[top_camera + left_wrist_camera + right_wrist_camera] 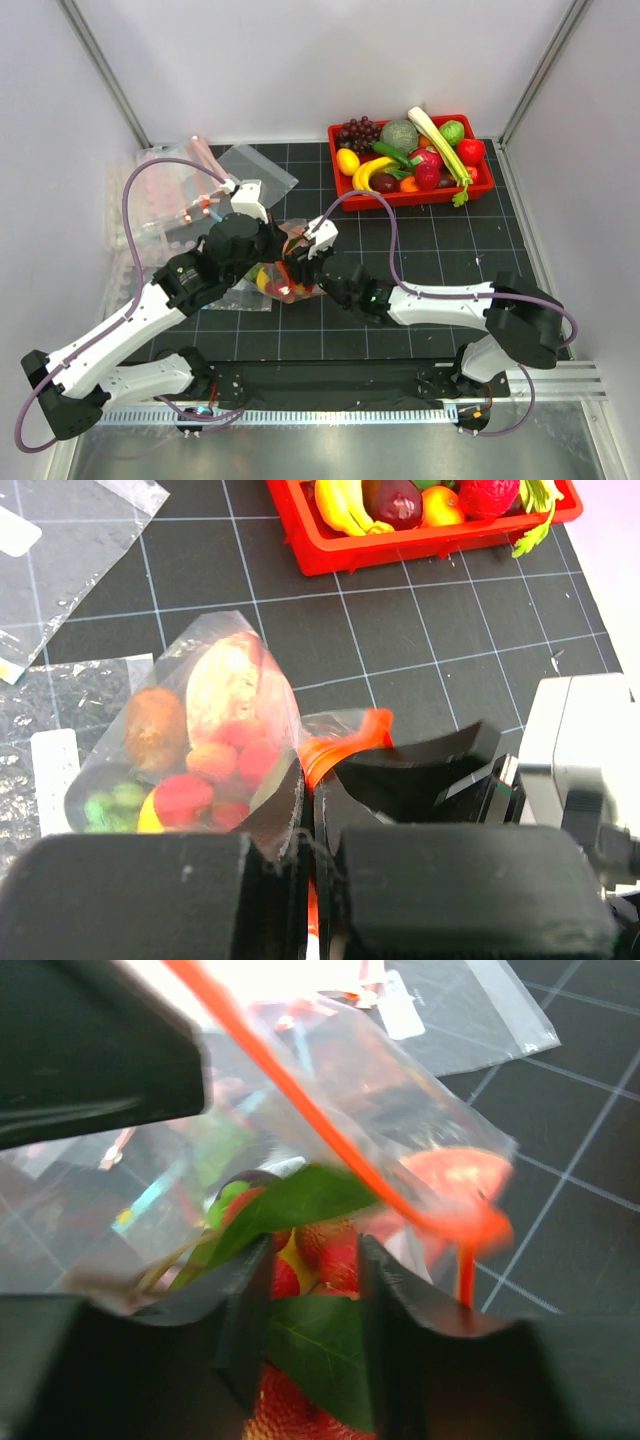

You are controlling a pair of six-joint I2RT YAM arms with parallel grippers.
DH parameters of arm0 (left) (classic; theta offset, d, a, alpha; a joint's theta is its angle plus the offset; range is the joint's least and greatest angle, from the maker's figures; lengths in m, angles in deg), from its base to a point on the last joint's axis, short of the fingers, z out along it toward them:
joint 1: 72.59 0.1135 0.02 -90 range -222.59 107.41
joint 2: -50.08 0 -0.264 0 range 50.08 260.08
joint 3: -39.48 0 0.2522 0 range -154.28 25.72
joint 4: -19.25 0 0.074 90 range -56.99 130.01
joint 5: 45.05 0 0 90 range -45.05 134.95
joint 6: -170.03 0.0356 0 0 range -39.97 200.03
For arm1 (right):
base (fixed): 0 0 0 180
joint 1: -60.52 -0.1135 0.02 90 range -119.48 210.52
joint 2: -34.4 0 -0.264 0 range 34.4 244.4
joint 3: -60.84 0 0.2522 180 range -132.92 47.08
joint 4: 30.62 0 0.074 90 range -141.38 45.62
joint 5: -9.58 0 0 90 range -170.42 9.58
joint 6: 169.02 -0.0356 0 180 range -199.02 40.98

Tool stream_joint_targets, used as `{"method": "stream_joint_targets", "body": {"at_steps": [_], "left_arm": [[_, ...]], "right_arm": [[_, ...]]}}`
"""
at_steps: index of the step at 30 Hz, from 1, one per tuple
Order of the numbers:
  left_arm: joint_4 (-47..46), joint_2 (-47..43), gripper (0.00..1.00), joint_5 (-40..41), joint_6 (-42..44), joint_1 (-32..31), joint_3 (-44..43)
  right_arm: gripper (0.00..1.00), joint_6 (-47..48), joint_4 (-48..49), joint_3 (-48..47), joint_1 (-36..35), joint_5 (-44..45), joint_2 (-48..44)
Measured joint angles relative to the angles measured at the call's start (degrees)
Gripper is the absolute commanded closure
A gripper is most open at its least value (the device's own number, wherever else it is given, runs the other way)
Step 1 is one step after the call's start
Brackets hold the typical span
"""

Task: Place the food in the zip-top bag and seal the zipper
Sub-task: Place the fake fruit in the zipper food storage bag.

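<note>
The clear zip-top bag hangs over the black mat between my two grippers and holds several toy foods, red, orange, yellow and green. My left gripper is shut on the red-orange zipper at the bag's mouth; in the top view it is at the bag's far edge. My right gripper is opening around a red fruit with green leaves at the open mouth, below the orange zipper. In the top view it is right of the bag.
A red tray at the back right holds grapes, banana, celery and other toy produce; its wall also shows in the left wrist view. Other clear bags lie at the left and behind.
</note>
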Motion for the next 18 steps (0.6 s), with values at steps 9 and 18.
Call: {"method": "stream_joint_targets", "body": {"at_steps": [9,18], "left_arm": [[0.0,0.0,0.96,1.0,0.4,0.0,0.1],[-0.1,2.8,0.97,3.4,0.4,0.0,-0.4]], "right_arm": [[0.48,-0.5,-4.2,-0.4,0.0,4.9,-1.7],[0.42,1.3,-6.3,1.6,-0.5,3.4,-14.8]]}}
